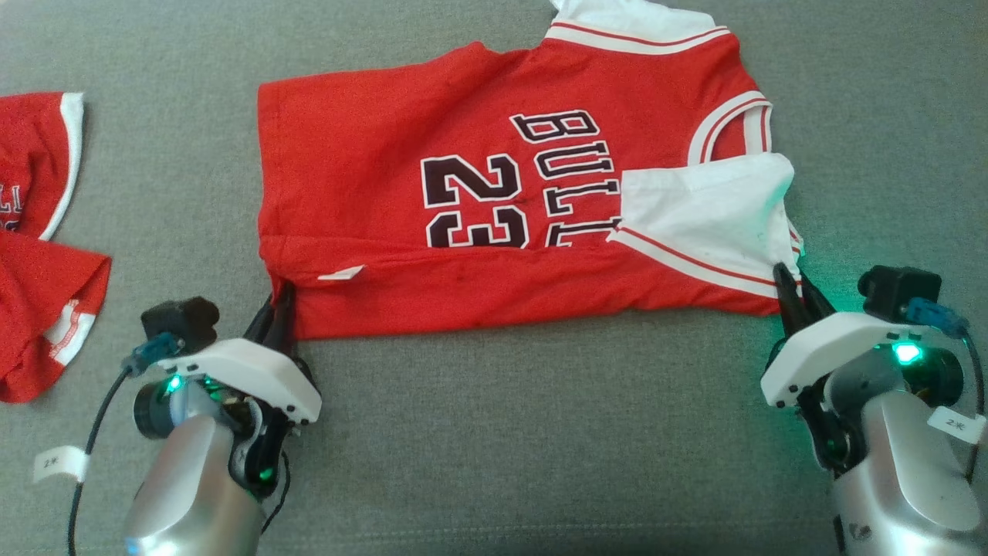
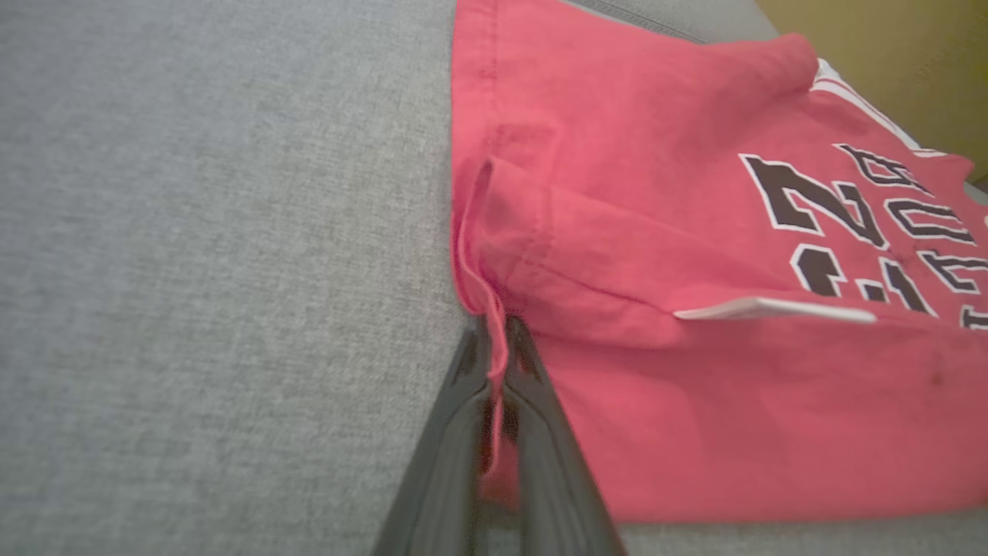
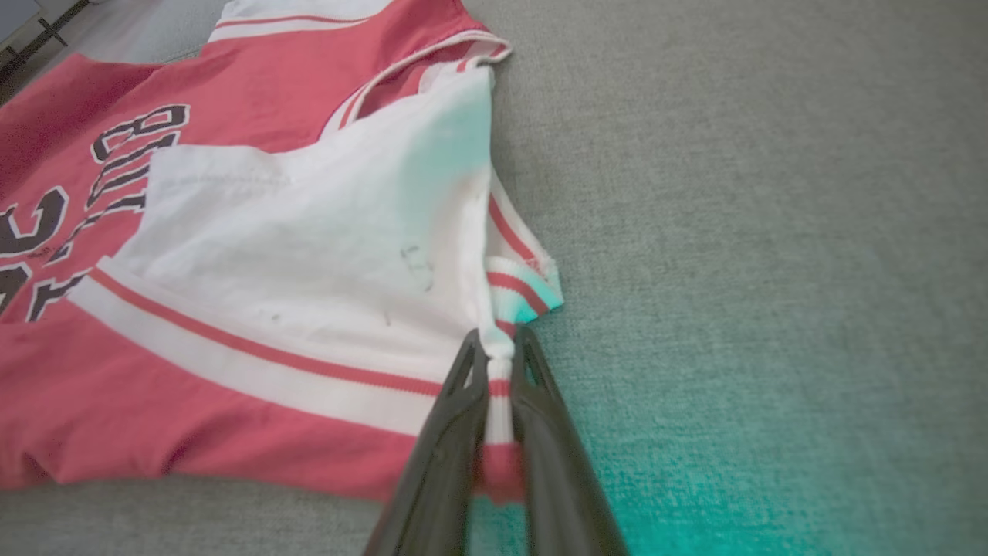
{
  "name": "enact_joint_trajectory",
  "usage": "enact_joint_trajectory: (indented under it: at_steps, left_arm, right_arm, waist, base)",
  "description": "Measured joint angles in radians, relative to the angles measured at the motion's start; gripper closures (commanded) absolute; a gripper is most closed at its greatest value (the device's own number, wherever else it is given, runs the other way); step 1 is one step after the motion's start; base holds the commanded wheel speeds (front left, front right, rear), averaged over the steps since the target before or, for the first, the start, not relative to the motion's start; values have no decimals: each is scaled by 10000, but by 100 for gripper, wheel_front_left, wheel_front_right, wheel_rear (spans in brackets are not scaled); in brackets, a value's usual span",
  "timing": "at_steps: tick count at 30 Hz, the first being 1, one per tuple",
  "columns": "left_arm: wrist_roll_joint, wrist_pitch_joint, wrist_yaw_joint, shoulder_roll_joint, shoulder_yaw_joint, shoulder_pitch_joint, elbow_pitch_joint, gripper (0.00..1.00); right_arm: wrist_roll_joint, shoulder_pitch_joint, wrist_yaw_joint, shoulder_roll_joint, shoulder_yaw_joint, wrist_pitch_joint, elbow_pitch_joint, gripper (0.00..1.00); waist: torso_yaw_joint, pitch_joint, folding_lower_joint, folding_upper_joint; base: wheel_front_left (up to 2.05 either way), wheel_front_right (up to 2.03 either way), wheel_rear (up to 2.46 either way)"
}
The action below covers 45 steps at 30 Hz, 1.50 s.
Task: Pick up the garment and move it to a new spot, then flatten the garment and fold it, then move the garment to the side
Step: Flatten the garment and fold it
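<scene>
Left tool and right tool pinch garment.

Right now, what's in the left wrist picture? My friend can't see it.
The left gripper has its two dark jaws shut on the edge of a red jersey, which lies on a grey fabric surface. Black numbers show on it.

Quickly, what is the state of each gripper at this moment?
Left gripper: closed, pinching the red hem corner of the jersey.
Right gripper: closed, pinching the jersey's striped white-and-red trim.
</scene>
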Motion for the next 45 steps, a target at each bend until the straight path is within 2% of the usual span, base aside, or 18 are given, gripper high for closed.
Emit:
enact_joint_trajectory:
  at_steps: [8,19,20,21,22,23,27,33,38,45]
  left_arm:
    - [113,-196,136,128,-155,780,-765,100]
    - [38,1047,673,696,-165,2631,-3118,100]
    - [-36,1195,681,731,-165,2739,-3221,100]
    - [-82,1337,746,761,-167,2839,-3302,100]
    - [-105,1471,788,769,-182,2916,-3338,10]
    - [-105,1567,849,767,-203,2979,-3396,0]
    - [-81,1239,1221,754,-146,3201,-3772,0]
    - [529,-159,1850,621,-115,3398,-4692,0]
    - [1174,-832,2107,629,-182,3449,-5530,0]
    - [1770,-901,2349,809,-470,3457,-6146,0]
  right_arm:
    - [261,988,0,86,-94,-130,-1137,100]
    - [763,3742,0,230,-516,522,-3254,100]
    - [836,3870,0,238,-512,562,-3315,89]
    - [871,3947,0,245,-489,589,-3352,55]
    - [876,3981,0,253,-483,583,-3358,0]
    - [834,3984,0,253,-470,541,-3390,0]
    - [230,3823,0,249,-167,-303,-3822,0]
    - [-468,3196,0,196,537,-1373,-4704,0]
    - [-589,3072,0,178,755,-1455,-5279,0]
    - [-665,3185,0,176,924,-1300,-5703,0]
  waist:
    - [72,-415,0,0]
    - [130,-1149,0,0]
    - [112,-1174,0,0]
    - [92,-1184,0,0]
    - [79,-1197,0,0]
    - [66,-1206,0,0]
    - [8,-1261,0,0]
    - [46,-1428,0,0]
    - [116,-1624,0,0]
    - [168,-1688,0,0]
  base:
    - [0,0,0]
    - [0,0,0]
    - [0,0,0]
    - [0,0,0]
    - [0,0,0]
    - [0,0,0]
    - [0,0,0]
    - [0,0,0]
    - [0,0,0]
    - [0,0,0]
